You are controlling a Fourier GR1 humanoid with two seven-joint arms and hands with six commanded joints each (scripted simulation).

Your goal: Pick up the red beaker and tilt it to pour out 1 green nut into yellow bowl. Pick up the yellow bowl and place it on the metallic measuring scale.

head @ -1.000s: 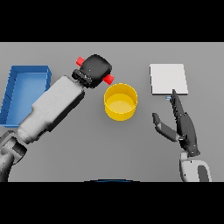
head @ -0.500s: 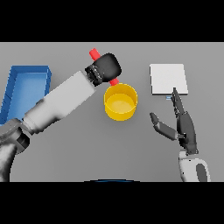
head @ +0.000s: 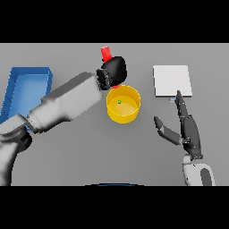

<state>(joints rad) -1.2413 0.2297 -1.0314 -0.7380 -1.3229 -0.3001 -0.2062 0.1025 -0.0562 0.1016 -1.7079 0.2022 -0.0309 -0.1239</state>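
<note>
My left hand point(head: 114, 70) is shut on the red beaker point(head: 106, 53), holding it tilted just behind the yellow bowl point(head: 123, 104). Only the beaker's upper end and a sliver below the hand show. A small green nut point(head: 119, 102) lies inside the bowl. The metallic measuring scale point(head: 172, 80) is a pale square plate at the right rear. My right hand point(head: 187, 129) hovers open above the table at the scale's front edge, right of the bowl, fingers pointing away from me.
A blue tray point(head: 18, 85) sits at the table's left side, partly behind my left forearm point(head: 67, 103).
My left hand carried the red beaker rightward and tipped it over the bowl's rear rim. A green nut now lies in the bowl. The right hand has not moved.
</note>
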